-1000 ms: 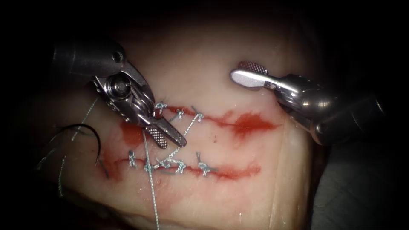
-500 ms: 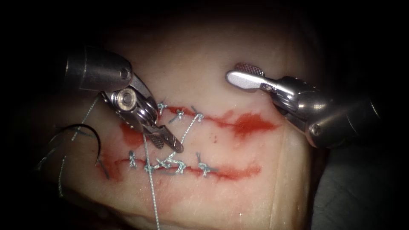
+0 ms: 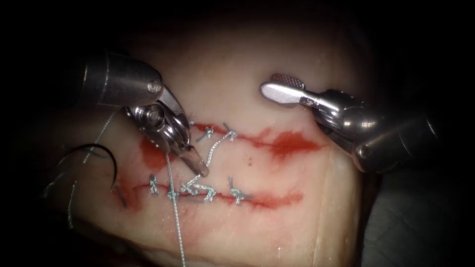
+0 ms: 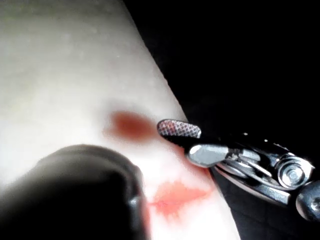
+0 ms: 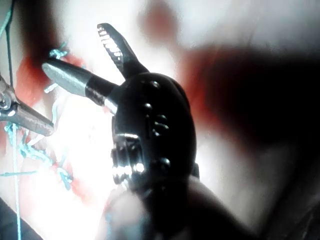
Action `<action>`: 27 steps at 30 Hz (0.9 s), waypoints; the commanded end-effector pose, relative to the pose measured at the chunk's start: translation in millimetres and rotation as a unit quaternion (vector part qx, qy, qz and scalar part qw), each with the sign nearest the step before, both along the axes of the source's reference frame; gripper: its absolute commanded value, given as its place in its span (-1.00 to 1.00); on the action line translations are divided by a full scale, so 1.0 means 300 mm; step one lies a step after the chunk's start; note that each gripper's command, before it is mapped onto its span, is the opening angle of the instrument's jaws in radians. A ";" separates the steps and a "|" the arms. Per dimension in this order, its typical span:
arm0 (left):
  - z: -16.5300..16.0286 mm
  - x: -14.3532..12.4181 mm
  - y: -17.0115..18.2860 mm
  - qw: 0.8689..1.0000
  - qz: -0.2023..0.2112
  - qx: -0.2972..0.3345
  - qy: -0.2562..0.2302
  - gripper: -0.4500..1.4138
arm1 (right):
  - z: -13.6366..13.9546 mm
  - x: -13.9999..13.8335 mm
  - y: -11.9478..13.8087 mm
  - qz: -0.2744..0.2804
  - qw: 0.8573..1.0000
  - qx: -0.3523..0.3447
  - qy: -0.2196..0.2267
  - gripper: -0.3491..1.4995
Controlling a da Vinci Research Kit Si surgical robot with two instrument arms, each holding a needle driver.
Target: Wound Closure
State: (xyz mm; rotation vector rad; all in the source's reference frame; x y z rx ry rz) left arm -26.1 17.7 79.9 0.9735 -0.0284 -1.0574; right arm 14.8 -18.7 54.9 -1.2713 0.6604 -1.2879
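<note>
The tissue (image 3: 257, 59) carries two stitched cuts, an upper one (image 3: 257, 138) and a lower one (image 3: 262, 199), each with several knots. A pale thread (image 3: 216, 148) runs slantwise between them. My left tool (image 3: 201, 171) points down at this thread with its jaws shut on it just above the lower cut's knots (image 3: 198, 188). Its tip (image 5: 37, 125) also shows in the right wrist view. My right tool (image 3: 271, 84) (image 5: 75, 47) (image 4: 181, 142) hovers open above the upper cut and holds nothing. The black curved needle (image 3: 111, 158) lies free at the lower cut's left end.
A long thread tail (image 3: 175, 222) runs from the left tool down over the tissue's front edge. More loose thread (image 3: 71, 198) trails at the far left near the needle. Red fluid (image 3: 292, 143) pools at the upper cut's right end and under the left tool (image 3: 151, 155).
The left tool swung its tip down and slightly left toward the lower knots while its jaws went from open to shut on the slanting thread. The right tool drifted slightly left. The needle stayed put.
</note>
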 end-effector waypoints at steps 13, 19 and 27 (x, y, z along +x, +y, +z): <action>-0.002 -0.0042 0.023 0.849 0.338 -0.405 -0.032 -1.00 | 0.0049 0.0098 -0.0051 -0.088 0.984 -0.137 -0.078 0.87; 0.000 -0.0100 0.025 0.791 0.366 -0.484 -0.071 -1.00 | 0.0062 0.0136 -0.0065 -0.113 0.979 -0.131 -0.109 0.91; 0.000 -0.0131 0.022 0.748 0.388 -0.522 -0.131 -1.00 | 0.0060 0.0160 0.0001 -0.106 0.989 -0.024 -0.098 0.93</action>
